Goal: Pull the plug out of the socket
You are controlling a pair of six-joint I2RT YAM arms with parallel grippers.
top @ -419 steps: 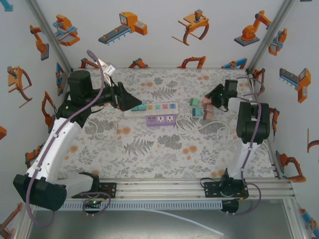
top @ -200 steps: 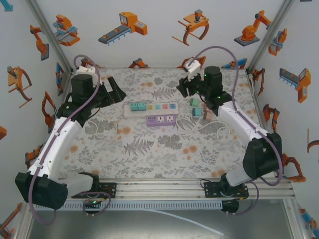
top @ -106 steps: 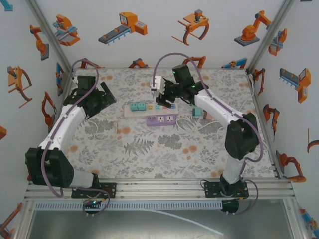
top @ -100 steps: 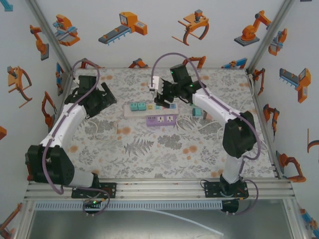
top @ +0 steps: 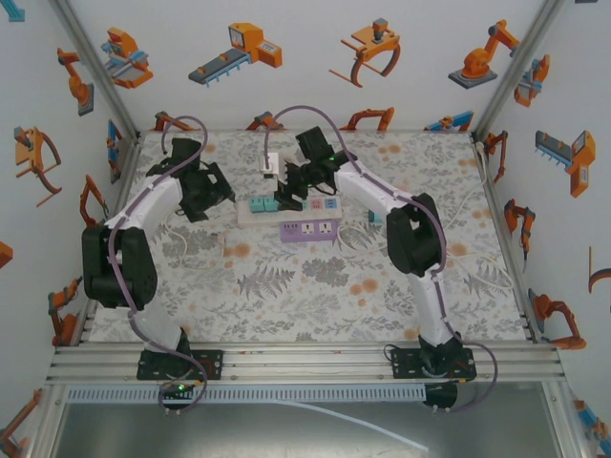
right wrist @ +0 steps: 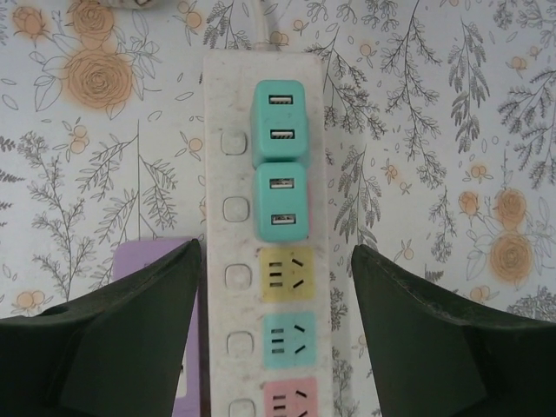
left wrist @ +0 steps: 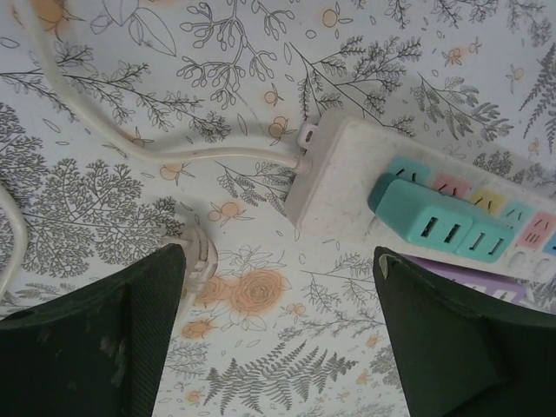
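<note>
The left arm (top: 145,202), white links with black joints, folds sharply at its elbow and angles inward, its dark two-finger left gripper (left wrist: 278,334) held with jaws spread wide. The right arm (top: 372,196) stretches far across leftward; its dark right gripper (right wrist: 274,326) is tilted well away from straight down, jaws parted, nothing held.

Rear power strip (top: 323,206): lies crosswise toward the back of the table (top: 315,286).
Front power strip (top: 310,230): just before the rear strip's right half.
End plug (right wrist: 279,122): in the rear strip's socket nearest the cord (left wrist: 174,152).
Second plug (right wrist: 281,201): touching the end plug, next socket along.
Cord: runs left from the rear strip's left end.
Left gripper (left wrist: 278,256): left of the rear strip.
Right gripper (right wrist: 276,261): over the rear strip, beside the plugs.
</note>
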